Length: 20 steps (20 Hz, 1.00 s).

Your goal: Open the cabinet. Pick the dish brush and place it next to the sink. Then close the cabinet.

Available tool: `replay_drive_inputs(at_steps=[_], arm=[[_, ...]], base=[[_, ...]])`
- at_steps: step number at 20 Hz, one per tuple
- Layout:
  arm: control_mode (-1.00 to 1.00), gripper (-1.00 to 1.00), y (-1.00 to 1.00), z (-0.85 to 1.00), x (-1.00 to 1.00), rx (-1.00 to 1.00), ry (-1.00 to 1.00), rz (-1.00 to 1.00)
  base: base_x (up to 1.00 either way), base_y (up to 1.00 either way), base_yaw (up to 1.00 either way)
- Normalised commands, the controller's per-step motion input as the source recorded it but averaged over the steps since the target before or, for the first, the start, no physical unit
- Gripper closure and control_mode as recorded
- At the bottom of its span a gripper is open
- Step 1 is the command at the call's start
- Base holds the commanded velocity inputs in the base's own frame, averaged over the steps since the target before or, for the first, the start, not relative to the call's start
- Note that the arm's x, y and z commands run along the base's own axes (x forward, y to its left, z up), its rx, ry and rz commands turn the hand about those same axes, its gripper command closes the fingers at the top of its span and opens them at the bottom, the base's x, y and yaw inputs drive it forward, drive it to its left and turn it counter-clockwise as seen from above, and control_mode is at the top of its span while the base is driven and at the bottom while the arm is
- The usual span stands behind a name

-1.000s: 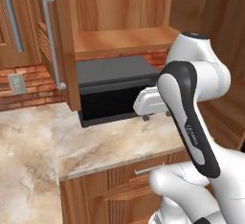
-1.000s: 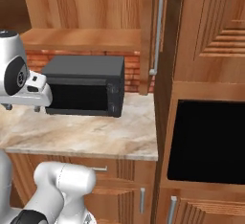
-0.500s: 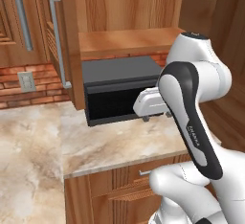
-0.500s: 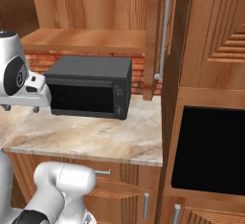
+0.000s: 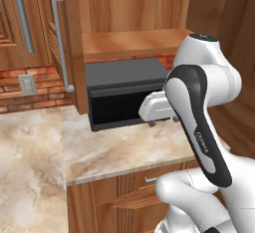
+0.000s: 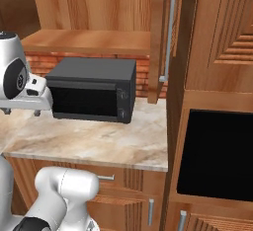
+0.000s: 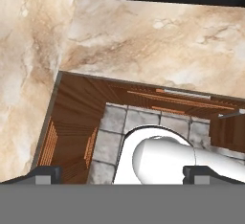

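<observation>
Left base view shows the white arm bent over the marble desk [image 5: 99,152], with the hand [image 5: 158,122] hanging just in front of the black microwave [image 5: 124,90] and pointing down at the stone top. Its fingers are spread as wide as they go and hold nothing; in the hand view the two dark fingertips [image 7: 45,174] sit far apart at the bottom corners, over the desk edge, the wooden drawer fronts below and a patch of grey floor tiles [image 7: 112,127]. Above the microwave runs a wooden shelf, and beside it hangs the cabinet [image 5: 30,23], brown wood with long silver bar handles [image 5: 59,43]; one door stands edge-on toward the camera, so it looks swung open. Right base view shows another door edge and handle to the right of the microwave, against a tall wooden unit with a black oven opening [image 6: 215,153]. Red brick wall [image 5: 30,85] with a socket plate shows under the cabinet. I cannot make out the dish brush anywhere in these pictures, so I cannot tell where it lies
</observation>
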Motion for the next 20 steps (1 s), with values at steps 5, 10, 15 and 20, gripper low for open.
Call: replay_drive_inputs(at_steps=[5,10,15,20], arm=[[1.0,-1.0,0.0,0.0,0.0,0.0,0.0,0.0],[-1.0,-1.0,0.0,0.0,0.0,0.0,0.0,0.0],[-1.0,-1.0,0.0,0.0,0.0,0.0,0.0,0.0],[-1.0,-1.0,0.03,0.05,-0.12,0.0,-0.1,0.03]], base=[[0.0,0.0,0.0],[0.0,0.0,0.0],[0.0,0.0,0.0],[0.0,0.0,0.0]])
